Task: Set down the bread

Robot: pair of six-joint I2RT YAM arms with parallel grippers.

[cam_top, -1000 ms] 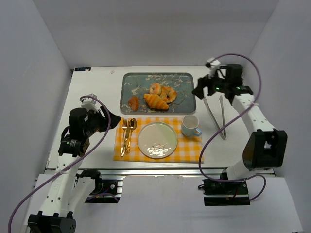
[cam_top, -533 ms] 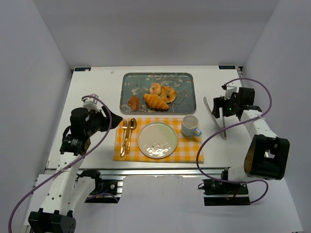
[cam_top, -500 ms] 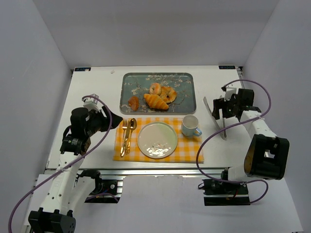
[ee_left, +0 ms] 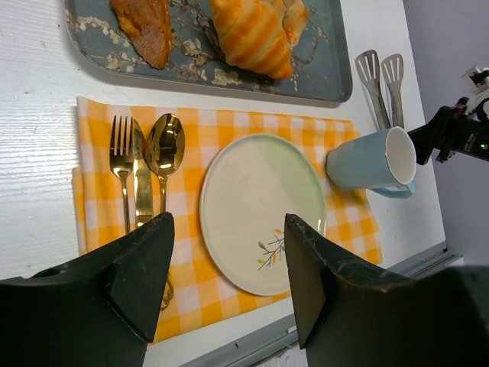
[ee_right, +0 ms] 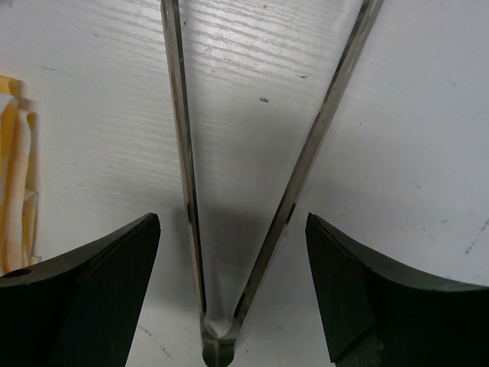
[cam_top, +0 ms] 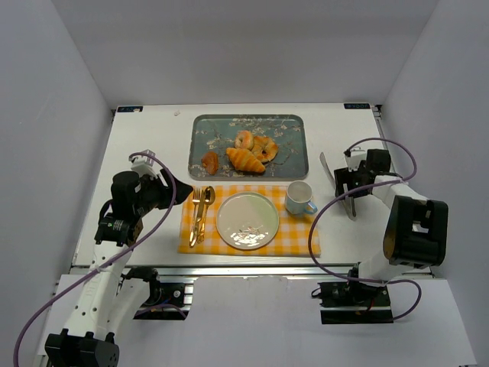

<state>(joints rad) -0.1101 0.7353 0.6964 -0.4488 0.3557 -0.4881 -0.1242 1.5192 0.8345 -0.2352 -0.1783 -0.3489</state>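
Note:
The bread (cam_top: 210, 161) is a small reddish-brown oval on the left part of the blue floral tray (cam_top: 289, 130), beside a larger golden croissant (cam_top: 244, 160). It also shows in the left wrist view (ee_left: 145, 27). Metal tongs (cam_top: 351, 205) lie on the table right of the mug. My right gripper (cam_top: 345, 185) is low over them. In the right wrist view it (ee_right: 231, 222) is open, its fingers on either side of the tongs' (ee_right: 177, 115) hinged end, not touching. My left gripper (cam_top: 179, 189) is open and empty left of the placemat; it (ee_left: 228, 222) faces the plate (ee_left: 263, 210).
A yellow checked placemat (cam_top: 298, 237) holds the pale plate (cam_top: 247, 220), a blue mug (cam_top: 299, 197) and a gold fork, knife and spoon (cam_top: 200, 210). Paler curled rolls (cam_top: 256, 142) lie behind the croissant. White walls enclose the table on three sides.
My right arm has swung from the back by the tray's right end toward me and come down over the tongs. The left arm and the bread have not moved.

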